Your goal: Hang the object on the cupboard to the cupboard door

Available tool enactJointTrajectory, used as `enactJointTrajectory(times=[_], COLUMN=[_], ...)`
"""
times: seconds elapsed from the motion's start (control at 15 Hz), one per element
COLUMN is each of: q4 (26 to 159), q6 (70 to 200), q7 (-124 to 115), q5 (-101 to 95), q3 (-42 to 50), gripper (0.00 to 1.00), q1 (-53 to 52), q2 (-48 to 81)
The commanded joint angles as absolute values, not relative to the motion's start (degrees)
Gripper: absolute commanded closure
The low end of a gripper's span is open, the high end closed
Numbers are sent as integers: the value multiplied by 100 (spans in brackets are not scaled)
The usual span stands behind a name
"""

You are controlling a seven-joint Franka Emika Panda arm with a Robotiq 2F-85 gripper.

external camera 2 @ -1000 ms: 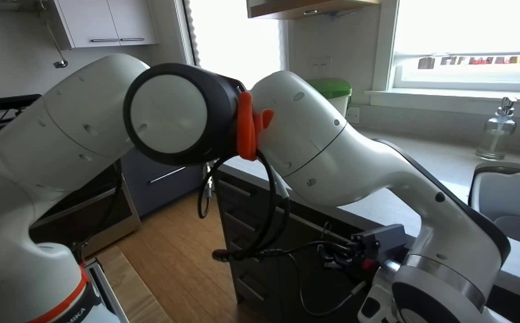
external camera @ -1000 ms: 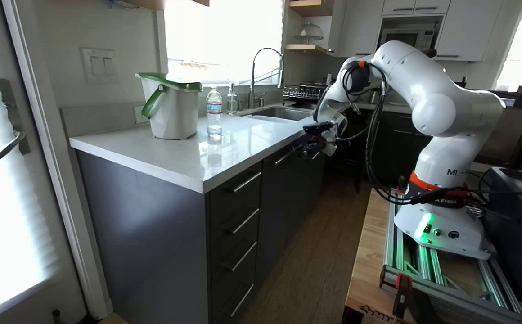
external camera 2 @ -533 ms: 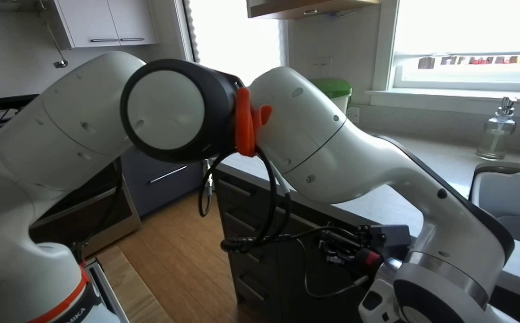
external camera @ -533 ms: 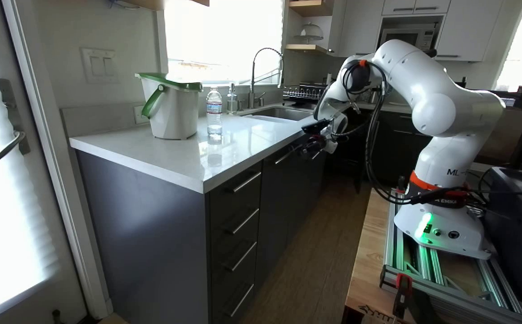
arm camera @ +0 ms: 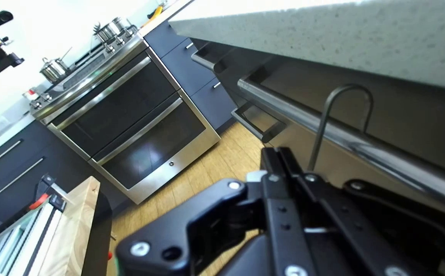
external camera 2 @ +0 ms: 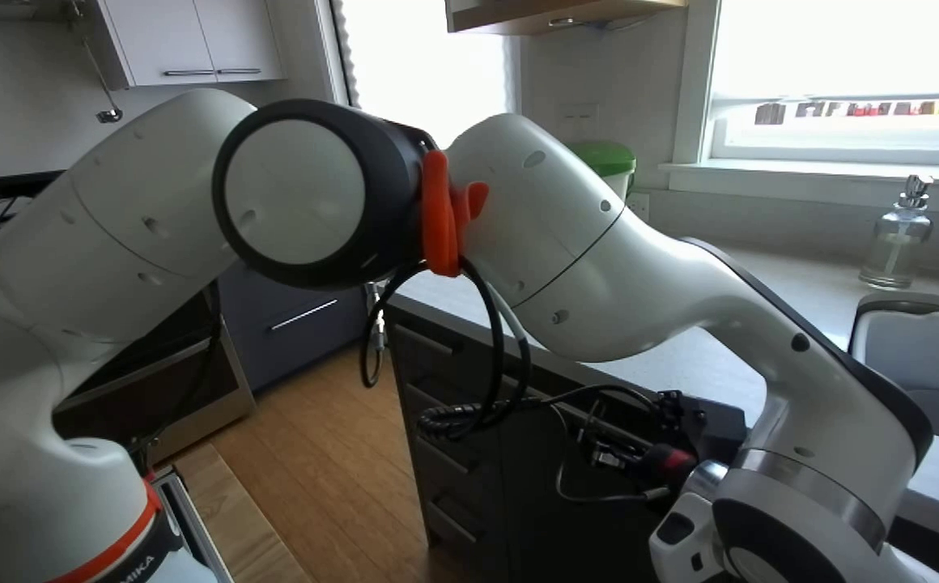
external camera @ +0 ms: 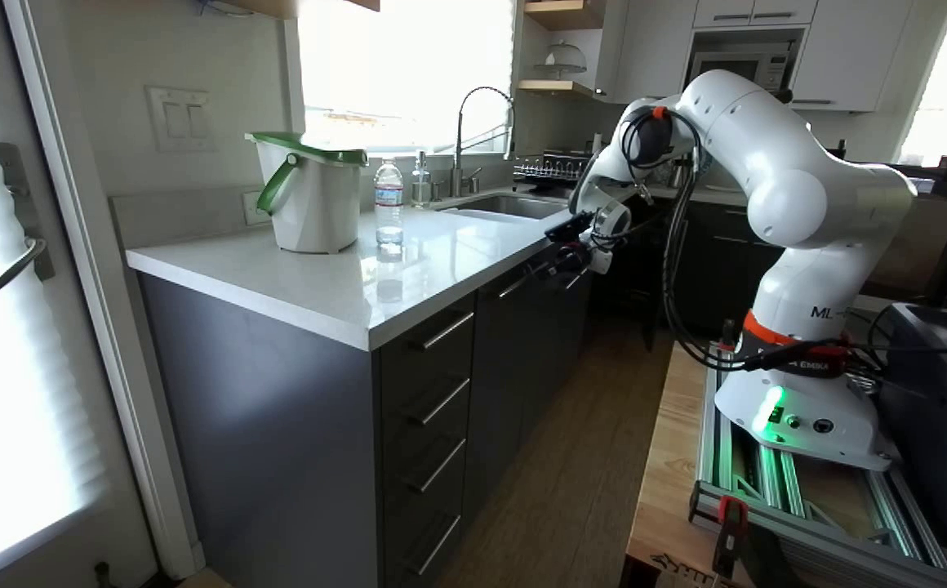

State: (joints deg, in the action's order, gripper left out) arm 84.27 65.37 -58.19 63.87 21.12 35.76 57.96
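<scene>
Hook (arm camera: 349,87): thin bent wire at your two o'clock in the wrist view, its bend standing up clear of the bar handle (arm camera: 383,158); the long leg crosses in front of the bar towards seven o'clock, the short one drops between five and six and is lost at the bar's upper edge
Hand (arm camera: 278,150): your fingers (arm camera: 271,165) are together on the hook's long leg, which passes out of sight behind them, so the pinch itself is hidden from you
Bar handle: slopes from ten o'clock to four across your wrist view, on a front of the cupboard (external camera: 335,441); whether the hook touches it you cannot tell
Bench (external camera: 310,273): carries a white bucket (external camera: 314,204) with a green lid, at ten o'clock in an exterior view; just beside it, at its three o'clock, you have an upright bottle (external camera: 389,204)
Arm (external camera: 796,167): based between three and four o'clock in an exterior view, with your hand at that base's ten o'clock, below the bench edge
Oven (arm camera: 130,130): at your nine o'clock in the wrist view
</scene>
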Motion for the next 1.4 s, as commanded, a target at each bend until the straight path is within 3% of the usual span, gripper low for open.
enactJointTrajectory(times=[0.0,0.47,0.6,0.8,0.87,0.93,1.0,1.33], q4=[8413,8399,8398,8396,8389,8361,8356,8271], q6=[6815,6811,6807,6809,6808,6820,6885,7447], q7=[-6169,-6253,-6258,-6245,-6207,-6083,-6028,-6089], q5=[6610,6600,6601,6595,6568,6462,6420,5979], q3=[2061,2052,2051,2052,2056,2085,2126,2506], gripper=[98,67,65,74,64,48,48,12], q1=[3536,3552,3555,3558,3554,3534,3525,3522], q2=[5862,5873,5877,5876,5875,5872,5863,5793])
